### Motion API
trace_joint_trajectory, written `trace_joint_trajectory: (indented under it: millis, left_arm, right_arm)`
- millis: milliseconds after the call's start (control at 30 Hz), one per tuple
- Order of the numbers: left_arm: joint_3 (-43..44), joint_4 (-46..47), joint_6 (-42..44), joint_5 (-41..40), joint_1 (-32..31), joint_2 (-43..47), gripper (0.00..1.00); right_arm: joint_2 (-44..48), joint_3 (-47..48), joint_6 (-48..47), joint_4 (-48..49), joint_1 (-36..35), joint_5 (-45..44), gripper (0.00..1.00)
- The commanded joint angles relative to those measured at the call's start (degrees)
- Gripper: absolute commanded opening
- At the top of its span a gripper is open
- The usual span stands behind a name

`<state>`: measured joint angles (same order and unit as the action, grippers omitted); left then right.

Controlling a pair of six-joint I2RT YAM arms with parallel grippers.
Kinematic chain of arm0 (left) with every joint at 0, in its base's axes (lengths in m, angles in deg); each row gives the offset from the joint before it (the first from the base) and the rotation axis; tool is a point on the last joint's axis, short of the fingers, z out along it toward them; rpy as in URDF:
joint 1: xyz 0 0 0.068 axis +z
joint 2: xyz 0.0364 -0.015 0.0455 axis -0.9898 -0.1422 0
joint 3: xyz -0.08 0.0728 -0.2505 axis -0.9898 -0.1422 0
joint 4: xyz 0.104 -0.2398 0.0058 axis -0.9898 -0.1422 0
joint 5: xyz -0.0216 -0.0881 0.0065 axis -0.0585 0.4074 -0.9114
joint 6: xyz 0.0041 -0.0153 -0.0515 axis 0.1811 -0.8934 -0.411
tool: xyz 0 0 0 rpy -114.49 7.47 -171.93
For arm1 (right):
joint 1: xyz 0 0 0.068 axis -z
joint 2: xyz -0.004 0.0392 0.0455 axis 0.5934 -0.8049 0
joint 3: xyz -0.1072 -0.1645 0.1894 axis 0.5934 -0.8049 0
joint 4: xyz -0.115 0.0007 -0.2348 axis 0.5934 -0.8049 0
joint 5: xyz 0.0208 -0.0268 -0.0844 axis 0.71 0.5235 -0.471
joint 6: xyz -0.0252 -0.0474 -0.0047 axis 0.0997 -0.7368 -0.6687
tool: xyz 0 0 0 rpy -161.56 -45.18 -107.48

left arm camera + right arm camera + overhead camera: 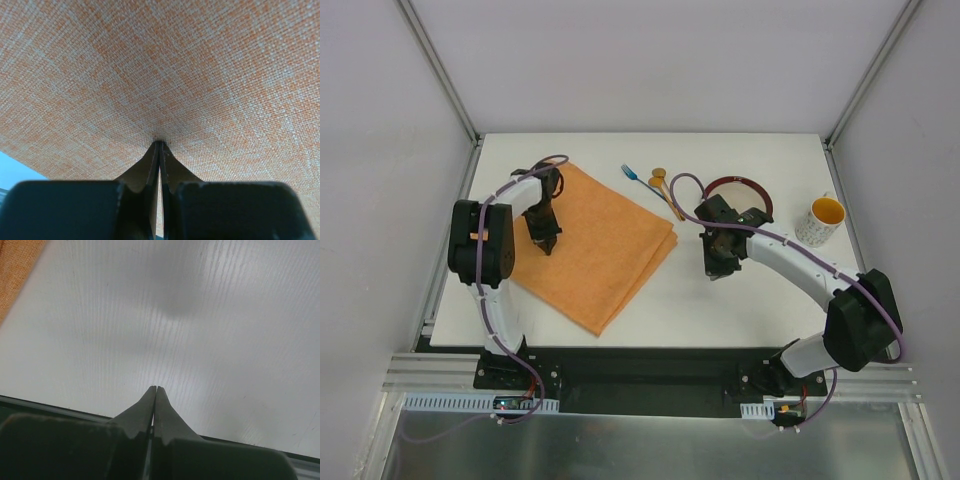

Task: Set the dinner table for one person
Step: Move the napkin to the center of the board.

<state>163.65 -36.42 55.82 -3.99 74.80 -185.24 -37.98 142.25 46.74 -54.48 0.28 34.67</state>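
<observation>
The dinner table [740,310] is a white tabletop. An orange cloth placemat [610,240] lies on its left half, turned like a diamond, with a doubled edge on its right side. My left gripper [546,243] points down onto the mat's left part. In the left wrist view it [159,144] is shut, with its tips pinching a small pucker of the orange weave [210,75]. My right gripper [717,268] is shut and empty well above the bare tabletop [200,315] right of the mat, and it also shows in the right wrist view [156,387].
A dark red-rimmed plate [760,192] lies behind the right arm. A white mug with a yellow inside [820,220] stands at the right. A blue fork [632,174] and wooden utensils [665,190] lie at the back centre. Grey frame posts [850,100] rise at the corners.
</observation>
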Motion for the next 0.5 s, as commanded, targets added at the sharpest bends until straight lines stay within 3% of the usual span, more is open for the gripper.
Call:
trace_joint_trajectory:
  millis: [0, 267, 467]
  left_arm:
    - [-5.54, 0.22, -0.62, 5.57, -0.79, 0.37, 0.0]
    - [-9.41, -0.31, -2.19, 10.84, -8.87, 5.82, 0.0]
    - [-9.33, -0.31, -4.74, 14.72, -16.86, 4.25, 0.0]
  right_arm:
    - [1.72, 0.23, 1.44, -1.84, -0.27, -1.95, 0.01]
    - [0.14, 2.95, 1.09, -2.11, -0.36, -2.13, 0.01]
    - [-0.74, 3.66, 1.09, -2.02, -0.62, -1.78, 0.01]
